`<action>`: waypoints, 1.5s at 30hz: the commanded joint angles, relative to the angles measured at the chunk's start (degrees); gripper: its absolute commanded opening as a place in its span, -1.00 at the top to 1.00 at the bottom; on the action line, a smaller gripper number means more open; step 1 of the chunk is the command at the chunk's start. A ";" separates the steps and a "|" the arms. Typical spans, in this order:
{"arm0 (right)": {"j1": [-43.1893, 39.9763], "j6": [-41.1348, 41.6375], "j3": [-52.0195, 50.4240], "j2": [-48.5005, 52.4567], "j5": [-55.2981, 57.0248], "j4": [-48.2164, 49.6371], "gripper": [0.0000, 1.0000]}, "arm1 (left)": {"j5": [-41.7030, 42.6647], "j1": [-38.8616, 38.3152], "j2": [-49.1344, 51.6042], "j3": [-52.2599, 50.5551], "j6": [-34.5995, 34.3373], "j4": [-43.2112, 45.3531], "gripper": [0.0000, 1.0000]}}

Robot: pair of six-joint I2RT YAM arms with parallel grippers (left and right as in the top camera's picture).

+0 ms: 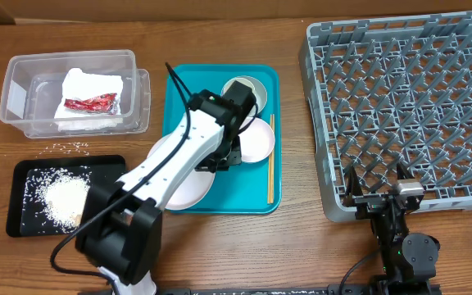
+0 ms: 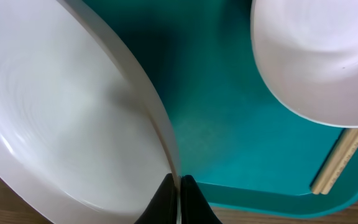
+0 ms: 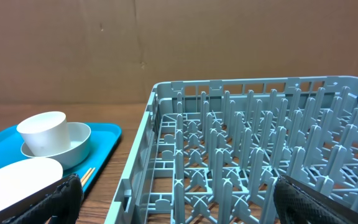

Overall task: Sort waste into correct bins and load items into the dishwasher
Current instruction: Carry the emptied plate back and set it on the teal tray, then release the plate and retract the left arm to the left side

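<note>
A strip of bare table (image 1: pixel 292 139) lies open between the teal tray (image 1: pixel 207 78) and the dish rack (image 1: pixel 400 106); the left arm (image 1: pixel 174 160) blocks the tray's middle.

even bright light, blurred left-wrist close-up

Top-down overhead, close wrist views, shared tray (image 1: pixel 244 187)

Wooden table (image 1: pixel 301 246) — tub (image 1: pixel 15 90), black tray (image 1: pixel 97 168), teal tray (image 1: pixel 248 192), rack (image 1: pixel 314 74)
</note>
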 commanded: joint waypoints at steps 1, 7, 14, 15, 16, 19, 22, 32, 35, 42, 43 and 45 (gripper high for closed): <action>-0.26 -0.04 -0.59 -0.57 -0.24 0.35 -1.00 | 0.37 -1.14 1.22 -0.35 -1.27 0.00 0.83; -0.26 -0.04 -0.59 -0.57 -0.26 0.35 -1.00 | 2.21 -1.62 1.25 -0.20 1.70 -0.42 0.59; -0.26 -0.04 -0.59 -0.57 -0.26 0.35 -1.00 | -5.25 -0.28 1.05 7.89 -0.24 -11.23 0.59; -0.26 -0.04 -0.59 -0.57 -0.26 0.35 -1.00 | -7.34 0.09 0.94 9.88 -1.31 -13.33 0.60; -0.26 -0.04 -0.59 -0.57 -0.26 0.35 -1.00 | -9.60 0.46 0.59 12.04 -2.58 -15.41 0.60; -0.26 -0.04 -0.59 -0.57 -0.24 0.35 -1.00 | -16.52 1.99 -0.85 18.71 -6.73 -21.24 0.57; -0.26 -0.04 -0.59 -0.57 -0.26 0.35 -1.00 | -21.31 5.03 -3.37 24.20 -10.01 -25.20 0.44; -0.26 -0.04 -0.59 -0.57 -0.24 0.35 -0.99 | -18.60 30.60 -12.74 26.40 -9.49 -26.34 -0.19; -0.26 -0.04 -0.59 -0.57 -0.26 0.35 -1.00 | -11.61 40.15 -12.92 26.38 -6.54 -26.34 -0.50; -0.24 0.22 -0.59 -0.57 -2.69 0.63 -0.99 | -4.42 52.37 -12.11 25.24 -3.78 -26.34 -1.00; -0.24 0.24 -0.59 -0.57 -5.07 1.07 -1.00 | -4.57 53.07 -12.11 24.98 -3.45 -26.34 -0.99; -0.24 0.98 -0.59 -0.57 -14.80 2.82 -1.00 | -4.90 54.23 -12.11 24.41 -1.90 -26.34 -1.00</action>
